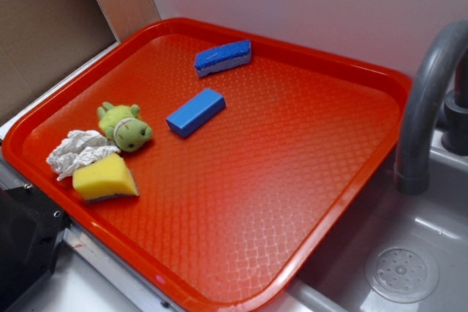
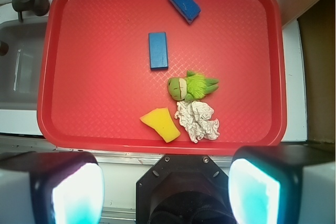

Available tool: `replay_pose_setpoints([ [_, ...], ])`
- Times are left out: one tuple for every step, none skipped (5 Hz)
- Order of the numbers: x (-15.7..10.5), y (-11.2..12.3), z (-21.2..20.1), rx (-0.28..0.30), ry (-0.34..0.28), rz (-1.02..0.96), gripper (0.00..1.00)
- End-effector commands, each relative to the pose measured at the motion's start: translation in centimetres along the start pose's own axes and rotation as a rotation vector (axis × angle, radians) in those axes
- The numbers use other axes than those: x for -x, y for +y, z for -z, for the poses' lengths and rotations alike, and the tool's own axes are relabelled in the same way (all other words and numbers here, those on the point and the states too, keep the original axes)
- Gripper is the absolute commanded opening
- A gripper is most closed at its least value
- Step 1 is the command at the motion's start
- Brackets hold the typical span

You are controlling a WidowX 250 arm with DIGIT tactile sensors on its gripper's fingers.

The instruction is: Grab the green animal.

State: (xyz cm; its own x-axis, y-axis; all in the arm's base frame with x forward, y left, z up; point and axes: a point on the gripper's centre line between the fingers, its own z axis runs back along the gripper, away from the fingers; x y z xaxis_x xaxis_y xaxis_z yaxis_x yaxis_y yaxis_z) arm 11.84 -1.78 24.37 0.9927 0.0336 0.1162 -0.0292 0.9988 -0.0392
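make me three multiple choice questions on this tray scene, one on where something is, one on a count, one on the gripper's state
1. Where does the green animal lie?
A. in the sink
B. on the red tray, next to the white cloth
C. on top of the yellow sponge

2. How many blue objects are on the tray?
A. one
B. two
C. four

3. What is the gripper doing?
A. open, holding nothing
B. shut on the green animal
C. shut on the yellow sponge

Answers:
1 B, the toy rests on the tray beside the crumpled cloth.
2 B, a plain blue block and a blue sponge near the tray's rim.
3 A, the wrist view shows both fingers spread wide, off the tray's near edge.
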Motion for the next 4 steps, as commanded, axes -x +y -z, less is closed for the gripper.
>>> replay_pose_setpoints([
  [0.0, 0.0, 0.0, 0.000, 0.000, 0.000, 1.00],
  [-1.5, 0.9, 0.9, 0.042, 0.041, -0.260, 1.00],
  [-2.3, 1.8, 2.5, -0.002, 0.045, -0.497, 1.00],
  [-3.2, 2.3, 4.6, -0.015, 0.068, -0.621, 1.00],
])
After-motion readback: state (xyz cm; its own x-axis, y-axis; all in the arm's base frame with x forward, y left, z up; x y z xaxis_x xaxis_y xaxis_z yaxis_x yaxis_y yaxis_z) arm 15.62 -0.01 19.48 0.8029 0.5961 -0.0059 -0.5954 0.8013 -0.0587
